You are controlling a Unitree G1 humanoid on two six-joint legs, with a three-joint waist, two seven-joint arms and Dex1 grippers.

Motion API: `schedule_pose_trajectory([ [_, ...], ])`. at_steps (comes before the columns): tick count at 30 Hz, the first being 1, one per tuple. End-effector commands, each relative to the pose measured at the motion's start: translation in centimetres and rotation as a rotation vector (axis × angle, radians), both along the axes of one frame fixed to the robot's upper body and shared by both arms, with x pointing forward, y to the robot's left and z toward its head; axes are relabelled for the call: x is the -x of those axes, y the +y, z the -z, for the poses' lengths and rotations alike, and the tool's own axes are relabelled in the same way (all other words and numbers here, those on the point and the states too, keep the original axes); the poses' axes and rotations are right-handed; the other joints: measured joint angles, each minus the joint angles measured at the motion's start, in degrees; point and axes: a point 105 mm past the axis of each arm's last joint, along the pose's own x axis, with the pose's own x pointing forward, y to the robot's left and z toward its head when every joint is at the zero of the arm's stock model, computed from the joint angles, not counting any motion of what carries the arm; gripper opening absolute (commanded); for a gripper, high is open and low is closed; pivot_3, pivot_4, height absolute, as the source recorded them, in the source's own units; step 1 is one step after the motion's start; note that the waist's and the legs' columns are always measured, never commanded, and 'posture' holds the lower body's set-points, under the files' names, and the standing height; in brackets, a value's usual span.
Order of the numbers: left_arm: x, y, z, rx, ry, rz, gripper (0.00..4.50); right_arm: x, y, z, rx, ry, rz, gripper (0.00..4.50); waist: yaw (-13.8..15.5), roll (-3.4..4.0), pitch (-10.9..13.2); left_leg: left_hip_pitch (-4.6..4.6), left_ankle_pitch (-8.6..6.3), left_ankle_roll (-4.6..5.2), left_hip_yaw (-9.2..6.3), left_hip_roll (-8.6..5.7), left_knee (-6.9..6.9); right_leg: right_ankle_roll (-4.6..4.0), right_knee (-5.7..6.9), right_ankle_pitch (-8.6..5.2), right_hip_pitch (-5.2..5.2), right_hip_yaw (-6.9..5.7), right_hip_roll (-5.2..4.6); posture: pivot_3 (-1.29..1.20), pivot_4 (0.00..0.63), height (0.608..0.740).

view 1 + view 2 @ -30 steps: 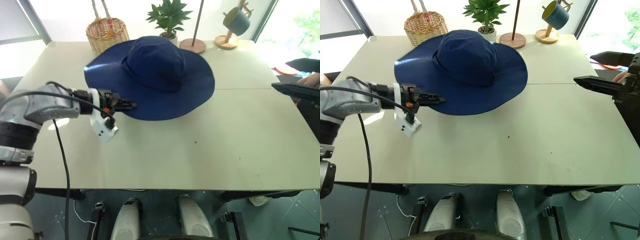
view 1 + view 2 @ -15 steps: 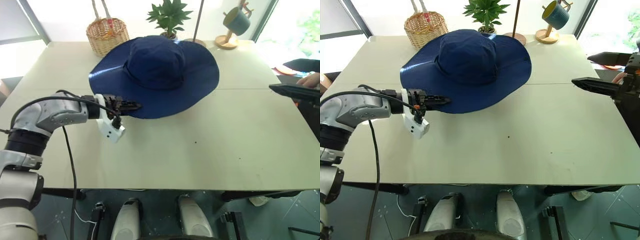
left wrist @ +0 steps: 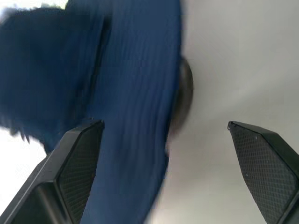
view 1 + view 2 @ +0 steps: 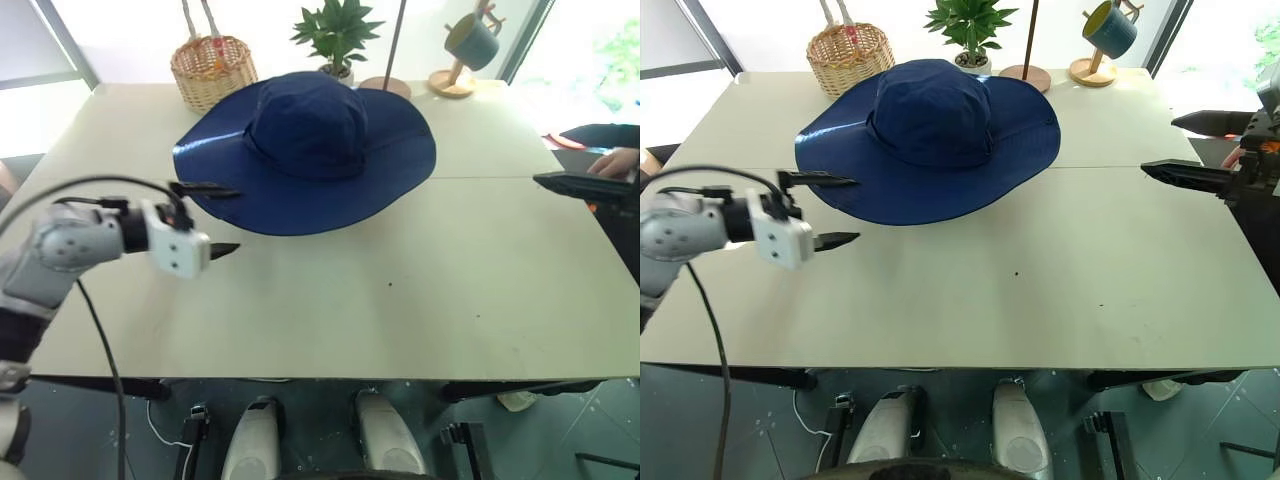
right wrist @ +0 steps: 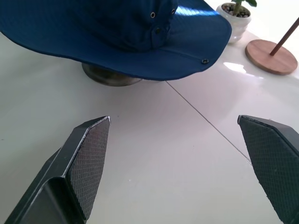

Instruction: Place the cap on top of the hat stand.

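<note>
The navy-blue cap (image 4: 310,140) rests over the hat stand, its wide brim drooping all round. Of the hat stand only the round dark base (image 5: 111,74) shows under the brim, also seen in the left wrist view as a dark disc (image 3: 185,93); its top and stem are hidden. My left gripper (image 4: 218,218) is open beside the brim's near left edge, holding nothing, one finger just over the brim and the other above the table. At the table's right side my right gripper (image 4: 1160,144) hangs open and empty, well away from the cap.
Along the far edge of the white table (image 4: 400,300) stand a wicker basket (image 4: 213,68), a potted plant (image 4: 338,35), a thin pole on a round base (image 4: 386,90) and a mug holder with a blue-grey mug (image 4: 470,45). A person's hand (image 4: 615,160) shows at the right edge.
My left gripper has opened, let go of the cap's brim and drawn back to the left while rolling. The cap has settled on the stand. The right arm has stayed put.
</note>
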Motion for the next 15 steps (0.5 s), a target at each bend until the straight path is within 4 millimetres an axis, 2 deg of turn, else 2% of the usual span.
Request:
schedule_pose_trajectory([
  [1,2.4,1.5,-5.0,0.312,0.297,-0.088,4.43,0.1,-0.4,-1.5,0.046,-0.055,0.003,4.5,-0.46,0.02,0.03,-0.01,0.0,0.0,0.0,0.01,-0.01,-0.07,0.0,-0.05,-0.03,0.0,0.0,0.0,0.15,0.74],
  [4,3.0,3.2,-9.5,0.607,0.4,-0.13,4.43,-0.1,0.0,-1.7,0.041,-0.056,-0.037,4.5,-0.41,0.07,0.06,-0.01,0.0,0.0,0.01,-0.02,-0.01,-0.12,-0.01,-0.15,-0.02,-0.01,-0.05,0.0,0.15,0.74],
  [7,3.7,4.2,-11.7,0.734,0.451,-0.127,4.43,-0.2,0.5,-1.7,0.023,-0.029,-0.076,4.5,-0.9,0.07,0.05,0.0,0.0,0.0,-0.01,-0.03,-0.01,-0.12,-0.01,-0.16,-0.02,-0.02,-0.02,0.0,0.15,0.74],
  [10,4.5,5.1,-12.7,0.746,0.491,-0.129,4.43,-0.1,1.2,-1.8,0.003,0.004,-0.122,4.5,-1.33,0.08,0.05,0.02,0.0,0.0,-0.01,-0.03,-0.07,-0.1,0.0,-0.17,-0.03,-0.01,0.0,0.0,0.15,0.74],
  [15,4.1,5.4,-13.4,0.712,0.463,-0.145,4.43,-0.6,1.7,-1.7,0.019,0.0,-0.154,4.5,-1.41,0.08,0.06,0.01,0.0,0.0,-0.01,-0.02,-0.1,-0.12,0.01,-0.18,-0.09,-0.02,0.03,0.0,0.15,0.74],
])
